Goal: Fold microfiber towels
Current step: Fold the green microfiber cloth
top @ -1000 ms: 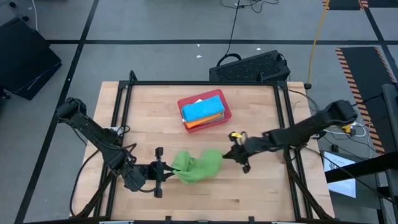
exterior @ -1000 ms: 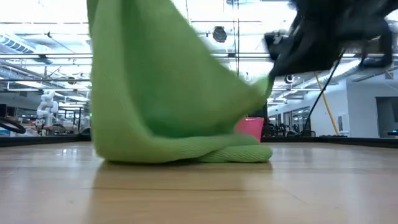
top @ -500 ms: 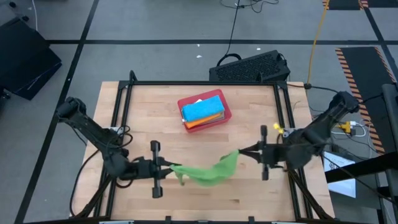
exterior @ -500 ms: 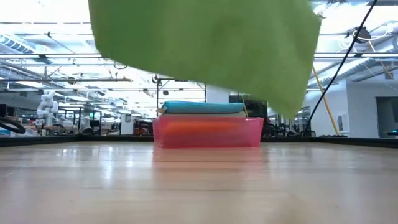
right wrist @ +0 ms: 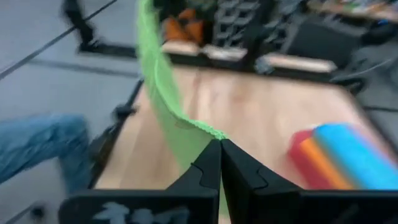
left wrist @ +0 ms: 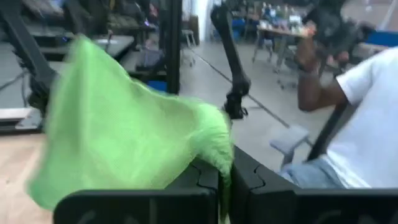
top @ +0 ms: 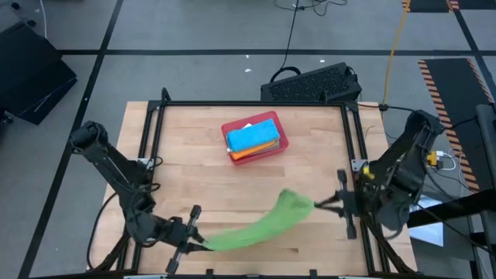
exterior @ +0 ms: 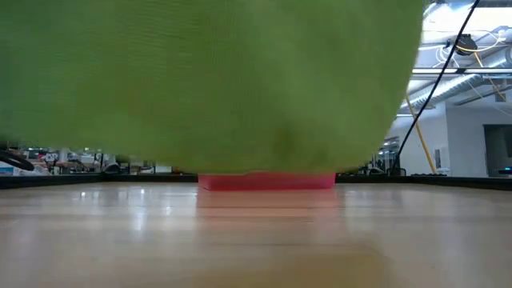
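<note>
A bright green microfiber towel [top: 260, 225] is stretched in the air over the table's near part, between my two grippers. My left gripper [top: 201, 243] is shut on its near-left end. My right gripper [top: 315, 205] is shut on its far-right end. In the low view the green towel [exterior: 208, 80] fills the upper picture, and its lower edge hangs above the wood. A red tray [top: 281, 143] at the table's middle far part holds folded towels, a bright blue one [top: 252, 137] on top and an orange one [top: 246, 154] under it. My left gripper pinches a corner of the green towel [left wrist: 219, 146] between its two shut fingers, coming level from the table's left. The cloth spreads away from the fingers, lifted clear of the table. My right gripper pinches the towel's edge [right wrist: 208, 132] between its two shut fingers, coming from the table's right and slanting slightly down. From there the cloth runs off toward the other arm, clear of the wood.
The red tray [exterior: 266, 182] stands behind the hanging cloth. A black frame [top: 151, 124] rims the table. A dark keyboard-like object [top: 310, 84] lies past the far edge. A person in a white shirt [left wrist: 367, 124] sits beyond the table. There is bare wood [top: 186, 163] left of the tray.
The green towel lay bunched on the table and has been lifted clear and drawn out into a long span. My right gripper has risen and gone toward the table's right edge. My left gripper has gone toward the near edge and risen a little. Both have stayed shut.
</note>
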